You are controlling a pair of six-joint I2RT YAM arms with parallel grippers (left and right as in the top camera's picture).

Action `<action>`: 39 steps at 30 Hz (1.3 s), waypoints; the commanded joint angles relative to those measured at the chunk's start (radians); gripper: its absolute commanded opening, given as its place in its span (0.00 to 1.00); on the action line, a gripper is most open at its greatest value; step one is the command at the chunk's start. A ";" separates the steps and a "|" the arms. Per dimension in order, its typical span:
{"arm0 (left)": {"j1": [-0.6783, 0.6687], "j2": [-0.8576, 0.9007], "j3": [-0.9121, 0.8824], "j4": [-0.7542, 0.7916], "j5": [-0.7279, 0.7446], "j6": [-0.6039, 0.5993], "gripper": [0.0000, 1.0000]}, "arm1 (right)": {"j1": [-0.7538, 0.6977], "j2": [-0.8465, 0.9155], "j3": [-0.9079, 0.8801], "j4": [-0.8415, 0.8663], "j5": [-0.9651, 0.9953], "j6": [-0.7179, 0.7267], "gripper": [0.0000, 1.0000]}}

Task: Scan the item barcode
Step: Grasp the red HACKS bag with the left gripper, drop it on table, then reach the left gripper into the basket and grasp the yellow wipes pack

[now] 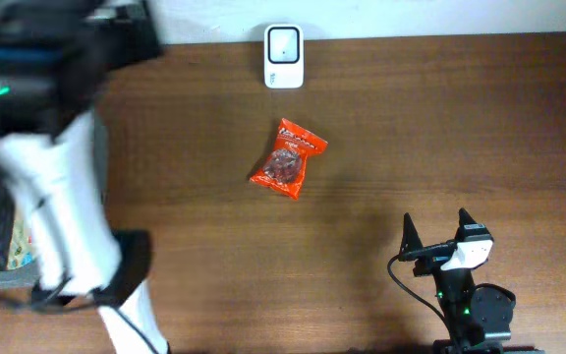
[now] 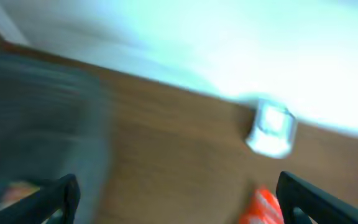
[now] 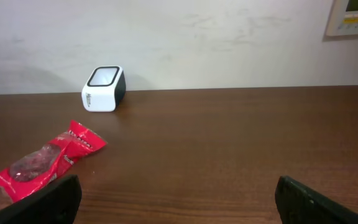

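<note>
While the red snack packet is lying flat near the middle of the surface, well apart from both arms, the white scanner is standing at the far edge beyond it. The right pincer is sitting with fingers spread and nothing between them. The left pincer, though blurred, is also showing its fingers wide apart and empty. The pickup appears to be the step in hand. Gripping a crimped end is probably keeping the printed faces clear. No barcode is showing, so the packet is likely needing a turn toward the scanner window.
</note>
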 commanded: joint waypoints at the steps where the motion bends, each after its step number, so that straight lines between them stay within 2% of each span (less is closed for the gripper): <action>1: 0.259 -0.137 0.001 -0.004 -0.016 0.068 0.99 | 0.008 -0.006 -0.008 0.000 -0.006 -0.007 0.98; 3: 0.397 -0.180 -0.091 -0.004 -0.011 0.116 1.00 | 0.008 -0.006 -0.008 0.000 -0.006 -0.007 0.99; 5: 0.442 -0.210 -0.221 -0.004 -0.011 0.116 1.00 | 0.008 -0.006 -0.008 -0.001 -0.006 -0.007 0.98; 9: 0.498 -0.231 -0.676 0.010 -0.051 0.115 1.00 | 0.008 -0.006 -0.008 0.000 -0.006 -0.007 0.98; 13: 0.566 -0.231 -0.984 0.153 -0.057 0.104 0.99 | 0.008 -0.006 -0.008 0.000 -0.006 -0.007 0.98; 14: 0.592 -0.231 -1.041 0.179 -0.034 0.105 1.00 | 0.008 -0.006 -0.008 -0.001 -0.006 -0.007 0.98; 16: 0.629 -0.231 -1.142 0.208 0.021 0.147 0.92 | 0.008 -0.006 -0.008 0.000 -0.006 -0.007 0.98; 17: 0.632 -0.231 -1.199 0.221 0.043 0.189 0.91 | 0.008 -0.006 -0.008 0.000 -0.006 -0.007 0.98; 22: 0.631 -0.231 -1.448 0.370 0.043 0.191 0.91 | 0.008 -0.006 -0.008 0.000 -0.006 -0.007 0.99; 25: 0.631 -0.231 -1.586 0.493 0.045 0.246 0.91 | 0.008 -0.006 -0.008 0.000 -0.006 -0.007 0.98; 30: 0.634 -0.231 -1.659 0.662 0.031 0.244 0.84 | 0.008 -0.006 -0.008 0.000 -0.006 -0.007 0.98; 31: 0.640 -0.231 -1.659 0.674 0.031 0.241 0.76 | 0.008 -0.006 -0.008 0.000 -0.006 -0.007 0.98; 32: 0.649 -0.231 -1.659 0.681 0.031 0.241 0.73 | 0.008 -0.006 -0.008 -0.001 -0.006 -0.007 0.98; 35: 0.700 -0.231 -1.659 0.697 0.048 0.200 0.67 | 0.008 -0.006 -0.008 0.000 -0.006 -0.008 0.99; 39: 0.732 -0.206 -1.670 0.704 0.102 0.202 0.60 | 0.008 -0.006 -0.008 -0.001 -0.006 -0.007 0.98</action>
